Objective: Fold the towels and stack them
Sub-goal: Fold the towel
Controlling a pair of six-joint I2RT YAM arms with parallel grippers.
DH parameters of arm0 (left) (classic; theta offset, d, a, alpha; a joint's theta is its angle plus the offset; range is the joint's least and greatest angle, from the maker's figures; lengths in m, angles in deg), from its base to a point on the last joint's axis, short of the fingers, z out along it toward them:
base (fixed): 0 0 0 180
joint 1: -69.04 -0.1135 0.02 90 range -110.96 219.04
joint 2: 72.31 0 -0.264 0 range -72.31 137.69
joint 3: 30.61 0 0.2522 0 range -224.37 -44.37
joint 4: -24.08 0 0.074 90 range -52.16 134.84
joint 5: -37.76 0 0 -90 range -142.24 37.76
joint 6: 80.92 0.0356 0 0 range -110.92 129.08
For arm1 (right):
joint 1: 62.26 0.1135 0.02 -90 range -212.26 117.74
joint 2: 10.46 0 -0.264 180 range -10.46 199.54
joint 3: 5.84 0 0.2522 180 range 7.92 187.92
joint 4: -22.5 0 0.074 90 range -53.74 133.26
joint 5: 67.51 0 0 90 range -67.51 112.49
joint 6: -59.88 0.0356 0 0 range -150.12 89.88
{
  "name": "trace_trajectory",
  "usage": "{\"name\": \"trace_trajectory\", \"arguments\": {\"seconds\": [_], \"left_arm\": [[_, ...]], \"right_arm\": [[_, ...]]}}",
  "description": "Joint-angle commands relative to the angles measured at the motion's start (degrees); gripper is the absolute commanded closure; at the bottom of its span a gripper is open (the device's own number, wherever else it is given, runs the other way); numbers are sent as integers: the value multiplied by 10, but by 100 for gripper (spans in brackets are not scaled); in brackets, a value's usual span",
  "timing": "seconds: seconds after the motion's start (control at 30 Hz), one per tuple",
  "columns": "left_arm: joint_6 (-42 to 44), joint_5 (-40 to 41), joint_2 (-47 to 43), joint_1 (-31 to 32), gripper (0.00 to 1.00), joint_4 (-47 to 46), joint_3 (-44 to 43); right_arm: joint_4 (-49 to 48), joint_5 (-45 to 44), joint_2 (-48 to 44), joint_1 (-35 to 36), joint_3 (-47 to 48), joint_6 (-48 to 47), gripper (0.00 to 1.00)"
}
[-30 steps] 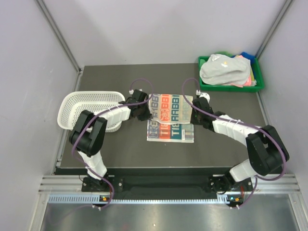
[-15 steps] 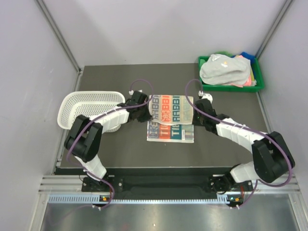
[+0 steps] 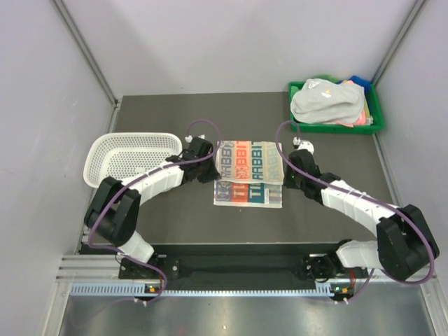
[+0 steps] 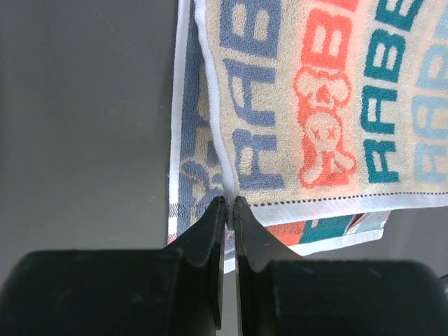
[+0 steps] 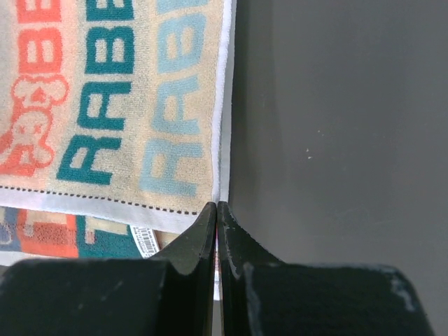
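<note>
One of the towels (image 3: 248, 161), white with coloured letters, lies at the table's middle. Its upper layer is folded over a lower layer (image 3: 248, 194) that still shows along the near side. My left gripper (image 3: 210, 172) is shut on the upper layer's near left corner, seen up close on the towel (image 4: 315, 105) at the left gripper (image 4: 229, 203). My right gripper (image 3: 287, 176) is shut on the near right corner, as the right wrist view shows on the towel (image 5: 105, 105) at the right gripper (image 5: 216, 206). More towels, a grey-white one (image 3: 325, 101) on top, are heaped at the back right.
The heap sits in a green tray (image 3: 336, 129) at the back right corner. A white perforated basket (image 3: 105, 143) stands at the left edge, close to my left arm. Dark table (image 3: 161, 112) surrounds the towel.
Both arms have drawn back toward the near side, elbows swinging outward. The held upper layer has been drawn nearer over the lower layer. Both grips are unchanged.
</note>
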Motion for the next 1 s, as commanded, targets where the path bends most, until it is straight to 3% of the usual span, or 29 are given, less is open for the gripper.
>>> {"name": "trace_trajectory", "arguments": {"seconds": [0.0,0.97], "left_arm": [[-4,13,-27,5,100,-1,12],[-12,35,-107,23,100,1,78]], "right_arm": [[0,1,-30,7,-8,5,100],[29,-50,-91,77,-50,54,100]]}}
